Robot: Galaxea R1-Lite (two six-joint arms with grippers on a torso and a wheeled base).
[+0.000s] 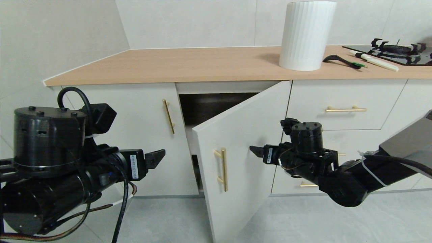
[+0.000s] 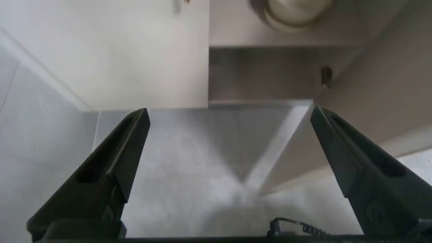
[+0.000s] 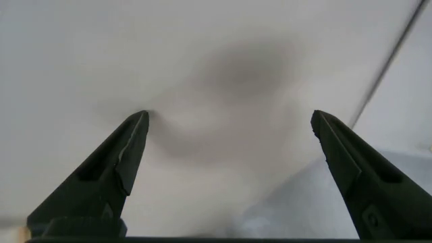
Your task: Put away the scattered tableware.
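On the wooden countertop (image 1: 189,64) at the right lie a black spoon (image 1: 341,60) and a white-handled utensil (image 1: 376,62) with a small green piece beside it. Below it, a white cabinet door (image 1: 246,128) with a gold handle (image 1: 222,169) stands partly open. My right gripper (image 1: 253,151) is open and points at the door's outer face, close to it; the door panel (image 3: 223,61) is seen just past the right gripper (image 3: 228,118). My left gripper (image 1: 157,158) is open and empty, left of the door gap. A pale round dish (image 2: 293,10) is seen beyond the left gripper (image 2: 229,118).
A tall white ribbed canister (image 1: 305,33) stands on the counter near the spoon. A gas hob (image 1: 398,50) is at the far right. A closed door with a gold handle (image 1: 168,116) is left of the opening, and drawers (image 1: 344,108) are to its right. Grey floor (image 1: 162,219) lies below.
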